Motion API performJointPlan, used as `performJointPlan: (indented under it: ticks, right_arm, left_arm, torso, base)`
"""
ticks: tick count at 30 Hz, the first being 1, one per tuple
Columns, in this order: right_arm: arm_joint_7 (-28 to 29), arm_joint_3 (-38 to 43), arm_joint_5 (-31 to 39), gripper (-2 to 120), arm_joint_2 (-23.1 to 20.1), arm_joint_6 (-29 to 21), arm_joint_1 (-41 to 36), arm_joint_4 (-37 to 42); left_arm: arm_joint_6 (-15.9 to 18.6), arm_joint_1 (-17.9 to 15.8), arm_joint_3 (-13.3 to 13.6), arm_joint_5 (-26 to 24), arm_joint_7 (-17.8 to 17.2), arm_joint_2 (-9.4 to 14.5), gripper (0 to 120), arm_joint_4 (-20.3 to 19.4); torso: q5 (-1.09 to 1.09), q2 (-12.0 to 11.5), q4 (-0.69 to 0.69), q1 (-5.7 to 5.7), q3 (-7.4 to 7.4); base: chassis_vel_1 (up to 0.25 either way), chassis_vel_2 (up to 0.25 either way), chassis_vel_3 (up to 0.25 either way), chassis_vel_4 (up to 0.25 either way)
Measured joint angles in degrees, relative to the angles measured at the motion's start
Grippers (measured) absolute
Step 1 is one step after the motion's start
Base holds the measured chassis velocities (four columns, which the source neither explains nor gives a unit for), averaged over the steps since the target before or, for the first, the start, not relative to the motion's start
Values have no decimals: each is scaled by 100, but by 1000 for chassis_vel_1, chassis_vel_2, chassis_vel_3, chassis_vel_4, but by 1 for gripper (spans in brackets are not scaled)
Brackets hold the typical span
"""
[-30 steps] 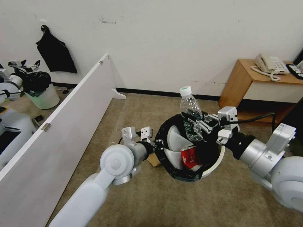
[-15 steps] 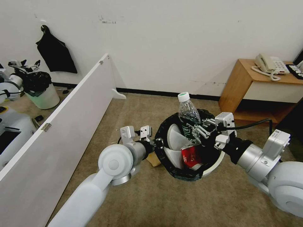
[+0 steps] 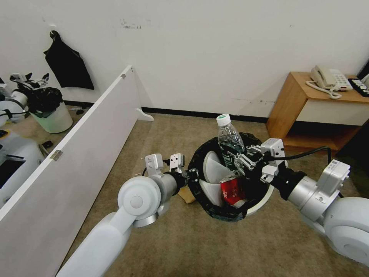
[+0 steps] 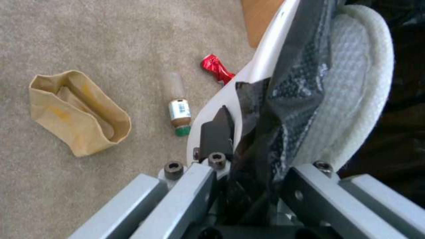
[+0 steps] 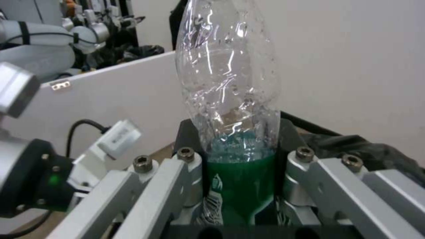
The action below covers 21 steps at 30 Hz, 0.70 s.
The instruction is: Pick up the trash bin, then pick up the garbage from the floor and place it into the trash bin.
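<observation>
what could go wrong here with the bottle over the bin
1. The bottle stands upright in the right gripper above a trash bin already holding slippers and a red packet; released, it may land on them and tip out.
2. The left gripper pinches only the bin's rim and bag; the bin could slip or tilt.

Glossy clear plastic bottle [image 3: 230, 144], crinkly black bag-lined trash bin [image 3: 258, 204], rough matt carpet [image 3: 238, 246].
</observation>
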Motion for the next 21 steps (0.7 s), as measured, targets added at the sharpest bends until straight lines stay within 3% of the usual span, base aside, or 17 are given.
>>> performJointPlan:
  ticks: [9,21]
  right_arm:
    - [-43,-27,-105,20,64,18,-8,-150]
    - [-69,-42,-136,20,45,22,-19,-222]
  left_arm:
    - [8,294,-119,34,10,172,1,-211]
    - [8,332,-143,42,13,146,1,-273]
  torso:
    - [0,0,0,0,0]
    - [0,0,0,0,0]
  base:
    - [0,0,0,0]
    - [0,0,0,0]
